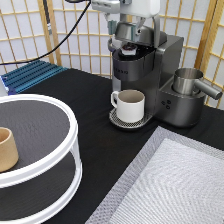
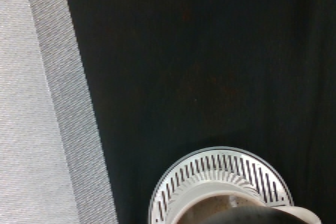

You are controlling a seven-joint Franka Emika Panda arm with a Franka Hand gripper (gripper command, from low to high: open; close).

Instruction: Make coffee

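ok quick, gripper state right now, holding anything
gripper: above the coffee machine, over the coffee pod sitting in its holder; open, holding nothing.

Shoji-style lattice screen [image 1: 30, 35] behind black table [image 1: 95, 135] (wooden frame).

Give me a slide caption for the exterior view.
Gripper at the coffee machine's open lid, pod seated in the brew chamber, white mug on the drip tray.
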